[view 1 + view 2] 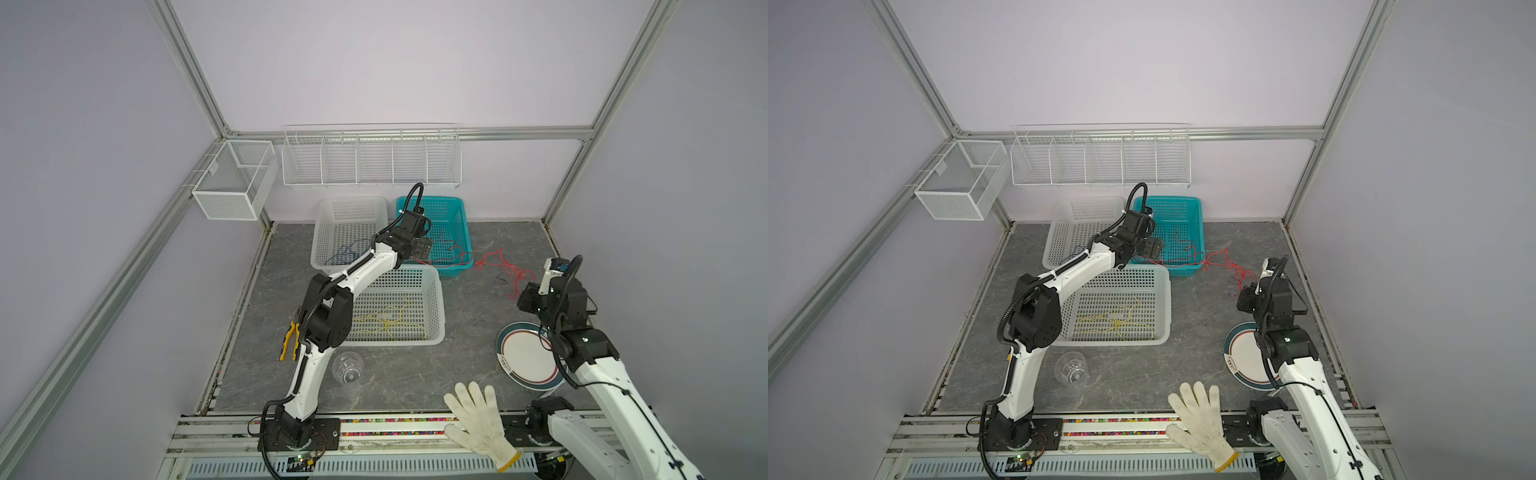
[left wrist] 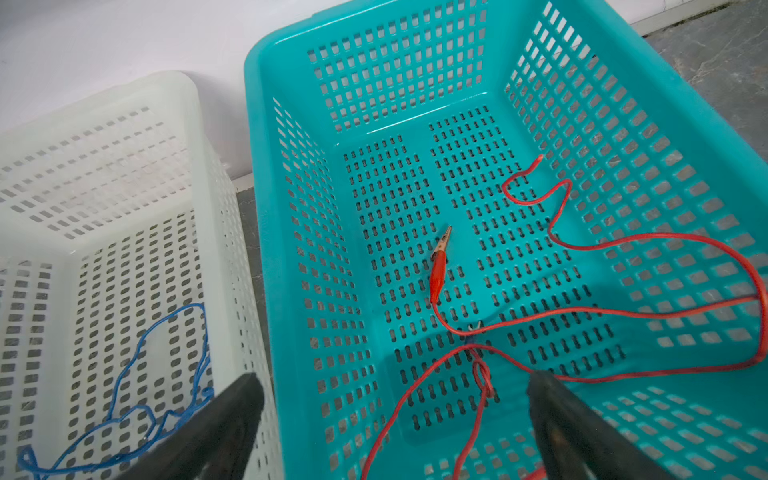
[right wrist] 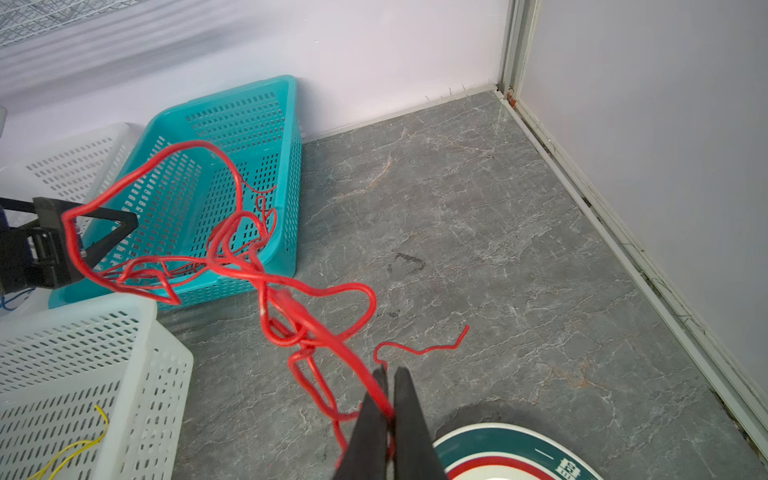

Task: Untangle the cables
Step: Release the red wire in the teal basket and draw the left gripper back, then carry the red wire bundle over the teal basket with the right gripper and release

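A tangled red cable [image 3: 266, 286] runs from the floor of the teal basket [image 2: 266, 208] over its rim to my right gripper [image 3: 388, 370], which is shut on it above the table. In both top views the red cable [image 1: 498, 259] [image 1: 1225, 253] hangs between the basket and that gripper [image 1: 523, 297]. A red clip end [image 2: 438, 266] lies in the basket. My left gripper [image 2: 395, 386] hovers open over the basket's near left corner, holding nothing. A blue cable [image 2: 137, 361] lies in the far white basket [image 1: 332, 208]. A yellow cable [image 1: 386, 320] lies in the near white basket [image 1: 438, 307].
A plate [image 1: 523, 353] sits under my right arm. A white glove [image 1: 478, 415] lies at the front edge, a clear cup [image 1: 348, 368] and yellow-handled pliers [image 1: 289, 340] at the front left. Wire racks [image 1: 370, 158] hang on the back wall.
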`<state>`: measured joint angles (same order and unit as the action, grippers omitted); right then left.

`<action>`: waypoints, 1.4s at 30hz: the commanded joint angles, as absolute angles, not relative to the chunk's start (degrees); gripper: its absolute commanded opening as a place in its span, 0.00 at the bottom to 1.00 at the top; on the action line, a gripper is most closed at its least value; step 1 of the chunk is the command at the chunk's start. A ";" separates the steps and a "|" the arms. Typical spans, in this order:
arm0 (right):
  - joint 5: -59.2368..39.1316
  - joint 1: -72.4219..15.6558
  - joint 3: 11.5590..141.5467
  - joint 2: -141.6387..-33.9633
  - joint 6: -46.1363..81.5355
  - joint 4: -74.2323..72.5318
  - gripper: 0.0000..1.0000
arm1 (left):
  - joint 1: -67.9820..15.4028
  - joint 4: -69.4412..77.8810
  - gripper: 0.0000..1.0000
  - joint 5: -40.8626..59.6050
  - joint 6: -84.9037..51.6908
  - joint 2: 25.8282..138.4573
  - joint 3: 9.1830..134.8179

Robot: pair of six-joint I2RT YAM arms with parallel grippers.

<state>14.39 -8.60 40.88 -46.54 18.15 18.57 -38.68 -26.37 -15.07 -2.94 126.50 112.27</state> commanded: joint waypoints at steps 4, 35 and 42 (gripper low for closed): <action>12.51 -8.17 40.97 -48.49 17.76 15.91 0.07 | -39.29 -25.09 0.99 -13.42 -3.32 117.94 109.79; -11.93 -13.63 69.47 -79.50 20.22 8.25 0.07 | -39.90 6.67 0.99 -5.72 -5.59 70.05 50.15; -11.16 -16.16 76.24 -89.62 21.66 3.52 0.07 | -39.82 6.77 0.99 -15.11 -5.95 62.29 43.70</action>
